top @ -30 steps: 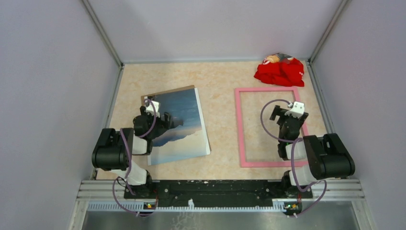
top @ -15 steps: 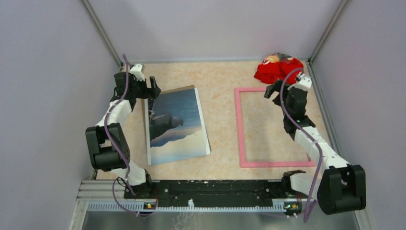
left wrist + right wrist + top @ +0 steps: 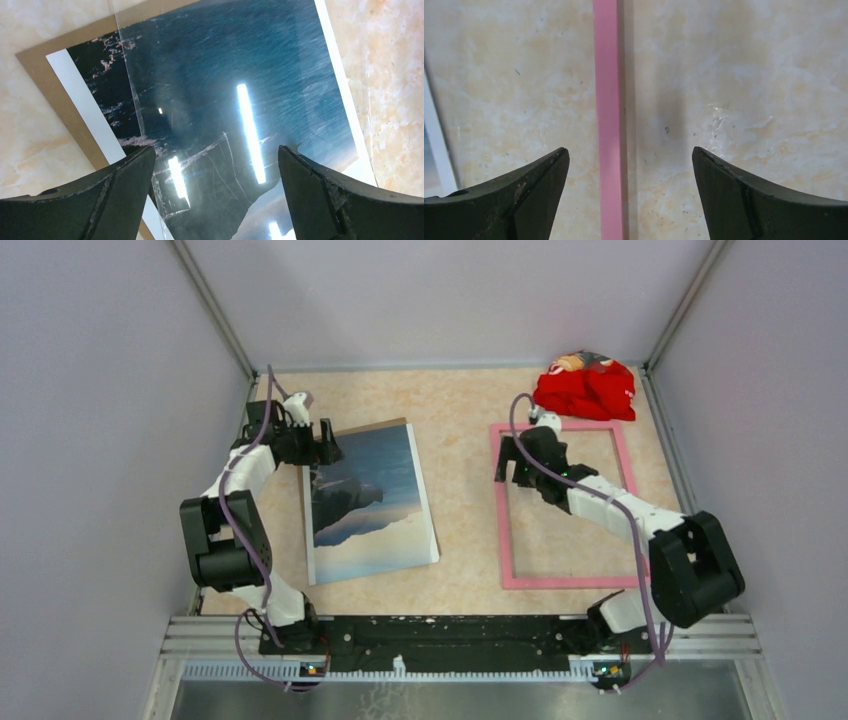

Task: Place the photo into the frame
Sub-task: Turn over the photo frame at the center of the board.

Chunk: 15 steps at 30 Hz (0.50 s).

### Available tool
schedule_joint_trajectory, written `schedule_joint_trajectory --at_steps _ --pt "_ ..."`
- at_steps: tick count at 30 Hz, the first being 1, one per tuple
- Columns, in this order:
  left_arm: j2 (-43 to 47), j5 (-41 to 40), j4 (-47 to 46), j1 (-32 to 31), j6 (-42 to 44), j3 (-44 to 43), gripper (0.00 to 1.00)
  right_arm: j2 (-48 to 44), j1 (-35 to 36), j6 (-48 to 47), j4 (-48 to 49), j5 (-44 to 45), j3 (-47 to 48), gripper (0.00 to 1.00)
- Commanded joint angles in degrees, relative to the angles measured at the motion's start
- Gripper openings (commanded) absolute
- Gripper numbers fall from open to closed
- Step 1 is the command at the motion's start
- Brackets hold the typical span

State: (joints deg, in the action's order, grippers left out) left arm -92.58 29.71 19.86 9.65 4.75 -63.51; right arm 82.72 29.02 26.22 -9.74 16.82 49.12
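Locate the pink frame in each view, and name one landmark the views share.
Top external: the frame lies right of centre on the table, left rail under the right gripper.
Left wrist: not in view.
Right wrist: one frame rail runs vertically, mid-picture.
Shared landmark: the beige marbled table.

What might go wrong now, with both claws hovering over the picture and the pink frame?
1. The photo lies under a clear sheet and on a brown board; the open left gripper might lift the wrong layer.
2. The frame is thin and flat on the table; the open right gripper, straddling one bar, may slip off it.
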Motion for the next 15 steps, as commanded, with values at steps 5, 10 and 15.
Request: schedule_joint_trajectory --at_steps 5,10,15 --pt "5.4 2.0 7.0 0.0 2.8 -4.4 0.99 9.7 3.6 2.1 -2.9 4.5 5.0 0.76" --pt "6.8 2.6 8.4 -0.2 3.3 -4.8 0.99 13.3 5.0 2.5 -1.6 3.9 4.9 0.62" --pt "7.3 1.5 9.2 -1.1 4.1 -5.0 0.99 16.3 7.0 2.9 -2.3 4.5 6.8 0.45"
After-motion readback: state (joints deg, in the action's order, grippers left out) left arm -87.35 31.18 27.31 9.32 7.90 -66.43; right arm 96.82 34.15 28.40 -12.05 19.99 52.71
